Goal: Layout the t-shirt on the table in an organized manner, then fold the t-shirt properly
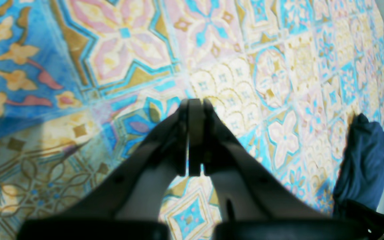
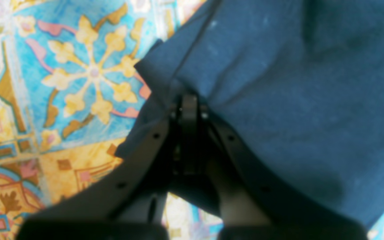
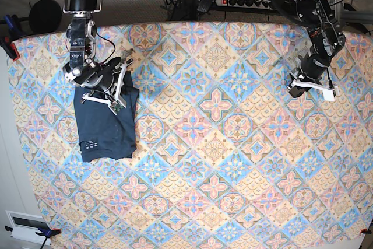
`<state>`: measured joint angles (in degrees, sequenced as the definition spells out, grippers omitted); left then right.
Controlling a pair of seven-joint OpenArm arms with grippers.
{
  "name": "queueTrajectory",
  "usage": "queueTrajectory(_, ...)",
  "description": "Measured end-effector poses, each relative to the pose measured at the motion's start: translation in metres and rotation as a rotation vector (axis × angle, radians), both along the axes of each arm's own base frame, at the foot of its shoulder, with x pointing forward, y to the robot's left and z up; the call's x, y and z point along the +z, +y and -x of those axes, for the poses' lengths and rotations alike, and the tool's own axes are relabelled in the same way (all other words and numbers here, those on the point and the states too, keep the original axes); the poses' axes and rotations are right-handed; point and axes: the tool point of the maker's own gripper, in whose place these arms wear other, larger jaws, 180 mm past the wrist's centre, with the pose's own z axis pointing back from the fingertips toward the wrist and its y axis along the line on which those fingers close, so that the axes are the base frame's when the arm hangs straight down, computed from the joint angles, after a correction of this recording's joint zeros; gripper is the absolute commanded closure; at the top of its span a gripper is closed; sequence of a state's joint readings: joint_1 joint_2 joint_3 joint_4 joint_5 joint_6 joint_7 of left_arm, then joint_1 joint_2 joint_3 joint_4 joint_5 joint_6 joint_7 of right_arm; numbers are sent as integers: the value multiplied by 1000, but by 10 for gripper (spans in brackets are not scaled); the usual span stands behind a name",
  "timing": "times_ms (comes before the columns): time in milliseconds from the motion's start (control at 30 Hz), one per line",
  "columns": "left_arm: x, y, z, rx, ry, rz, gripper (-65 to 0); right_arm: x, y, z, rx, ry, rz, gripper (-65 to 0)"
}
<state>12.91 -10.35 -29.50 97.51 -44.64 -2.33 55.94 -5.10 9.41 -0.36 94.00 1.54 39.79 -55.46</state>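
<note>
The dark navy t-shirt [image 3: 106, 123] lies folded into a compact rectangle at the left of the table [image 3: 215, 161], its white neck label facing up. My right gripper [image 3: 111, 93] is over the shirt's far edge. In the right wrist view this gripper [image 2: 188, 100] is shut, with its tips at the border of the t-shirt [image 2: 278, 100] near a corner. Whether cloth is pinched I cannot tell. My left gripper [image 3: 296, 90] hovers far off at the right of the table. Seen from the left wrist, it [image 1: 195, 101] is shut and empty, with the t-shirt [image 1: 365, 166] in the distance.
A power strip [image 3: 245, 1] and cables lie behind the table's far edge. A red clamp [image 3: 9, 48] holds the cloth at the left corner. The patterned table [image 1: 212, 50] stretches wide between the two arms and toward the near edge.
</note>
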Motion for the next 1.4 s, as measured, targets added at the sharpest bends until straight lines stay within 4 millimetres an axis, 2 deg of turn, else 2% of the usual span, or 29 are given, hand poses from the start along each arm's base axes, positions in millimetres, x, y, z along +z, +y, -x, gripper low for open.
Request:
queueTrajectory(167,3,1,1,-2,-4,-8,0,20,11,13,39,-47,17,0)
queueTrajectory(300,27,-2,2,-26,-58,-56,0,47,11,9,49,-134,38,0)
queueTrajectory(400,41,-7,9,-52,-87,-86,0,52,19,19,57,-138,-8,0)
queueTrajectory(467,44,-7,18,-64,-76,-111,0,47,24,34,45,-105,-82,0)
queueTrajectory(633,47,5,48,-92,-27,-194,0,49,-22,52,-150,-88,-167,0)
queueTrajectory(767,40,11,75,-108,41,-220,0,60,-33,54,-227,-114,-270,0)
queueTrajectory(833,31,13,91,-111,91,-222,0,62,-42,61,-266,-129,-300,0)
queueTrajectory(967,25,23,133,-97,181,-245,0,45,-80,109,-388,-29,-236,0)
queueTrajectory(1033,20,31,153,-84,238,-260,0,43,-93,123,-421,-10,-210,0)
queueTrajectory(1133,18,35,173,-79,281,-265,0,42,-101,136,-450,-4,-207,0)
queueTrajectory(1167,18,37,183,-81,303,-271,0,41,-103,147,-465,9,-214,0)
queueTrajectory(1300,10,48,237,-73,463,-293,0,17,-121,211,-532,184,-144,0)
queueTrajectory(1400,7,41,256,-69,500,-263,0,3,-124,242,-560,267,-134,0)
